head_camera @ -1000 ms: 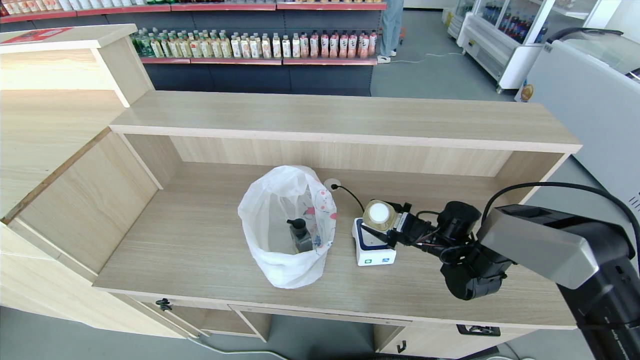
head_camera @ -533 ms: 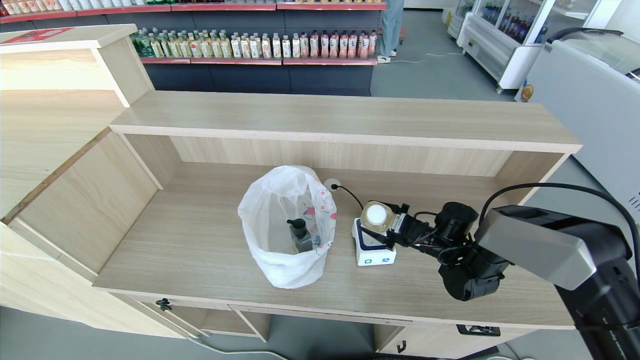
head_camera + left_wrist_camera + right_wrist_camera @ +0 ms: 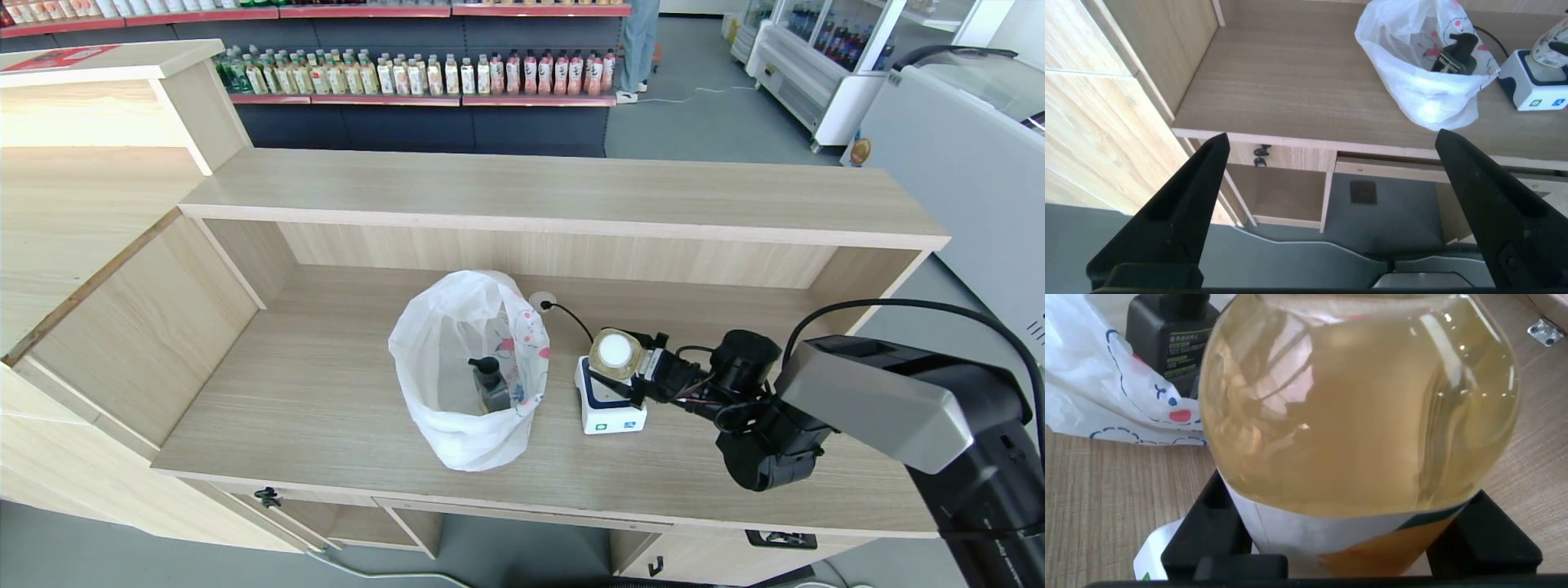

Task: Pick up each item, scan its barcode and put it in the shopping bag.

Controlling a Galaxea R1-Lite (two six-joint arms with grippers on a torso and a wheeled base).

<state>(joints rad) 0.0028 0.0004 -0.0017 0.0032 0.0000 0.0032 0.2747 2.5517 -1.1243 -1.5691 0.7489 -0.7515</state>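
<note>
My right claw (image 3: 630, 362) pinches a bottle (image 3: 615, 352) just above the scanner (image 3: 611, 415), mid-scan I judge, with a pump bottle (image 3: 491, 387) already in the bag (image 3: 457, 429) beside the scanner; bagging remains.

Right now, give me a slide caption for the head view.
Right claw holds a bottle over the scanner, beside the bag holding a pump bottle.

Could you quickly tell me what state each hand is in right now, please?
Left hand: open, empty.
Right hand: closed on the bottle, above the scanner.
</note>
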